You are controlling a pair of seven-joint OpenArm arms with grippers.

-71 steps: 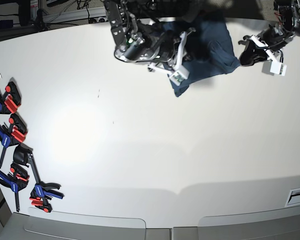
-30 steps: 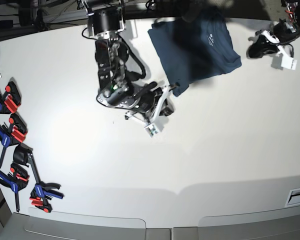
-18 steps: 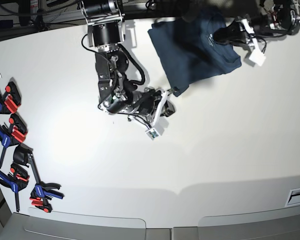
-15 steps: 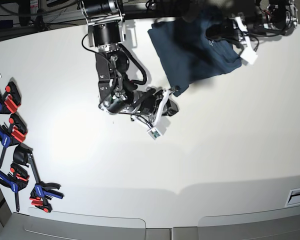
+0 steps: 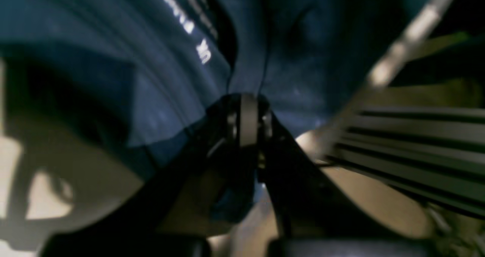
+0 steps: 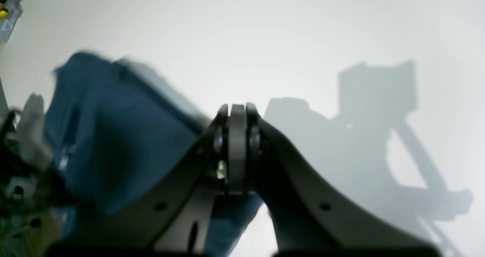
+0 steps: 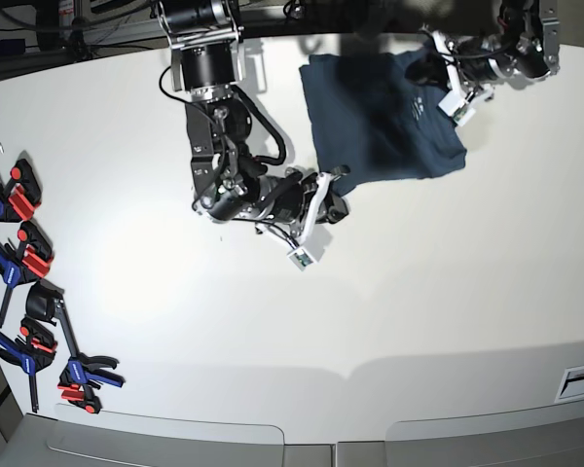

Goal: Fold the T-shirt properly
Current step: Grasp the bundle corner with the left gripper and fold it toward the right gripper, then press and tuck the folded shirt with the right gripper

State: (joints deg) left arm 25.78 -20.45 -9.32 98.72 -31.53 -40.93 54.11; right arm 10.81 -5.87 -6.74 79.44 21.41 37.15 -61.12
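Observation:
The dark navy T-shirt (image 7: 375, 122) lies bunched near the table's far edge, its pale neck label (image 5: 187, 24) showing in the left wrist view. My left gripper (image 7: 419, 70) is shut, its tips (image 5: 244, 113) raised above the table at the shirt's upper right part, where a crease runs away from them. My right gripper (image 7: 336, 206) is also shut and sits just below the shirt's lower-left corner. In the right wrist view, blue cloth (image 6: 113, 143) lies beside and behind the right gripper's fingers (image 6: 237, 135). Nothing shows between the pads.
Several red, blue and black clamps (image 7: 19, 253) lie along the left edge of the white table (image 7: 419, 311). Cables and dark equipment (image 7: 78, 29) stand behind the far edge. A slotted rail (image 5: 416, 135) shows beside the shirt in the left wrist view.
My left gripper has swung in from the right onto the shirt, and the shirt's outline has shifted and bunched. The right gripper has moved from over the shirt to the lower-left corner.

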